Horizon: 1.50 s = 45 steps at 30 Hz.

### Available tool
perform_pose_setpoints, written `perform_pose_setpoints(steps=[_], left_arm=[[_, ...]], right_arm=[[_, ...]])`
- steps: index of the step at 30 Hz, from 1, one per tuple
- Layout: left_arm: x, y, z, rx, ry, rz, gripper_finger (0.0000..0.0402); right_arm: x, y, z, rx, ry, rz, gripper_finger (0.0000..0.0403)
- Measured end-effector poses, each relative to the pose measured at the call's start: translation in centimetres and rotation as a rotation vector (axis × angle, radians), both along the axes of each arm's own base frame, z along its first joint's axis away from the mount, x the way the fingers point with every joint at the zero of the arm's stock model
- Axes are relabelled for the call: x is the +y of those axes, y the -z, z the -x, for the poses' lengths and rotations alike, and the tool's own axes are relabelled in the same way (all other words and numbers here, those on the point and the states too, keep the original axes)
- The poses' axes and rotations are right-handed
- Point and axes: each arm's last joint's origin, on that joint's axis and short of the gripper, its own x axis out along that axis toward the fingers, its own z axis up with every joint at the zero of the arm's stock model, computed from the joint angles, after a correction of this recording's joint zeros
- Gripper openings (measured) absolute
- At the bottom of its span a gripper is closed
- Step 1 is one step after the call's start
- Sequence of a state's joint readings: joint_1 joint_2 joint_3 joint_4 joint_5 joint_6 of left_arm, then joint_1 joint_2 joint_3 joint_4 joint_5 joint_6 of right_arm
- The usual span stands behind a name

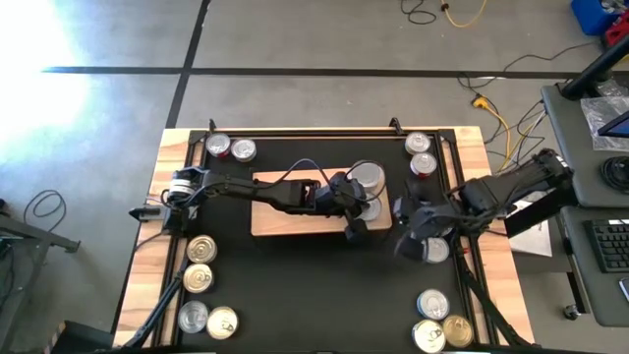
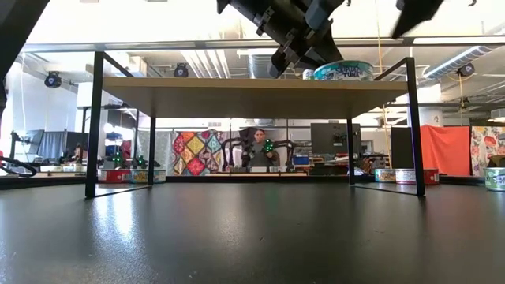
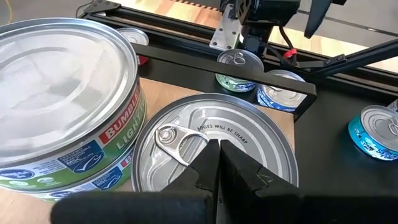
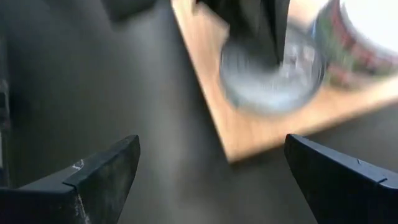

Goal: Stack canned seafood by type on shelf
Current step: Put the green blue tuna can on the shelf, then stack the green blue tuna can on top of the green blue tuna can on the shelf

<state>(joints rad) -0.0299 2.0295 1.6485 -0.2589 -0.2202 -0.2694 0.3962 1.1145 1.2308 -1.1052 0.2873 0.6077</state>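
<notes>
Tins (image 3: 211, 155) are sitting on the shelf (image 1: 280, 221), single tin beside a stack (image 1: 368, 178). Left end effector (image 3: 219, 163), closed w/ nothing held, is hovering over it; right end effector (image 1: 425, 234), wide open, is waiting nearby over tabletop, prob ready for another.

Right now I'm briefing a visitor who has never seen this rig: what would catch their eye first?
Probably the left gripper, shut, poised over a silver pull-tab tin on the wooden shelf, beside a two-high stack of labelled tins. Next, the right gripper, spread open just off the shelf's right end. More tins cluster at the black mat's corners.
</notes>
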Motion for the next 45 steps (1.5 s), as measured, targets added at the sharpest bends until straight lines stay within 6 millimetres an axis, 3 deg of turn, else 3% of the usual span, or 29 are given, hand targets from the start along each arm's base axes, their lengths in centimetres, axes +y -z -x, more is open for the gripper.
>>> perform_pose_setpoints(steps=[9,17,21,27,33,45], left_arm=[[-0.2,-0.7,0.3,-0.005,0.056,0.000,0.0040],[-0.6,-1.4,0.3,-0.011,0.091,-0.051,0.0070],[-1.2,-2.4,0.5,-0.014,0.110,-0.095,0.0072],[-3.3,-4.4,1.7,-0.023,0.156,-0.137,0.0072],[-5.9,-5.4,2.8,-0.017,0.181,-0.197,0.0072],[-9.5,-7.0,5.2,0.008,0.155,-0.337,0.0071]], right_arm=[[2.6,1.9,3.7,0.206,0.136,-0.033,0.0389],[4.4,7.1,6.2,0.307,0.387,-0.094,0.0389],[5.9,9.4,7.5,0.326,0.375,-0.153,0.0389],[9.1,12.5,7.7,0.327,0.352,-0.357,0.0389],[11.8,15.2,6.7,0.439,0.449,-0.346,0.0389],[16.3,12.4,4.5,0.596,0.571,-0.198,0.0389]])
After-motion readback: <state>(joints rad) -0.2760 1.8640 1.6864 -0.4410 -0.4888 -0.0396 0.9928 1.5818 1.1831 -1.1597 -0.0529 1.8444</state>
